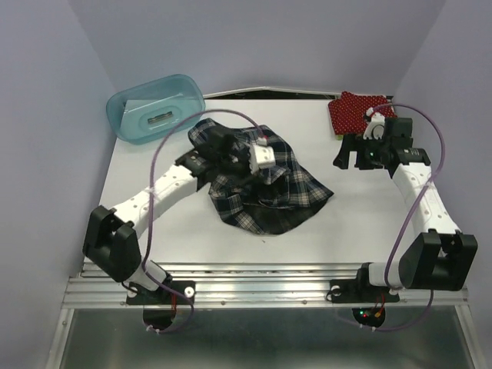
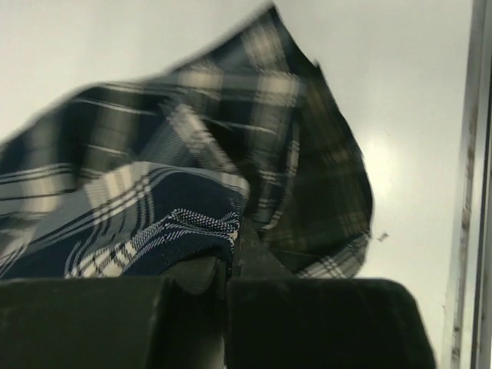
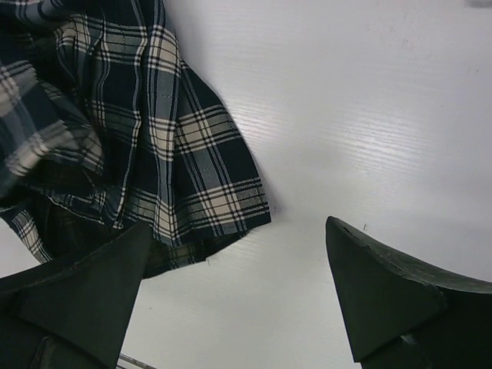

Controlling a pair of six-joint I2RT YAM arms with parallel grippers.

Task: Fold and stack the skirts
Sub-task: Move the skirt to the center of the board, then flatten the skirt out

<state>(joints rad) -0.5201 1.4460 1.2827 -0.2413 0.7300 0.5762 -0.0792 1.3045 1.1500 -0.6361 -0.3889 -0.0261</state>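
The plaid skirt lies rumpled on the white table, near the middle. My left gripper is shut on a fold of the plaid skirt and holds it lifted above the rest of the cloth. The red dotted skirt lies folded at the back right corner. My right gripper is open and empty over bare table, just in front of the red skirt and to the right of the plaid skirt. The yellowish skirt is almost hidden under the red skirt.
A translucent teal tub stands at the back left corner. A metal rail runs along the table's near edge. Purple walls close in the back and both sides.
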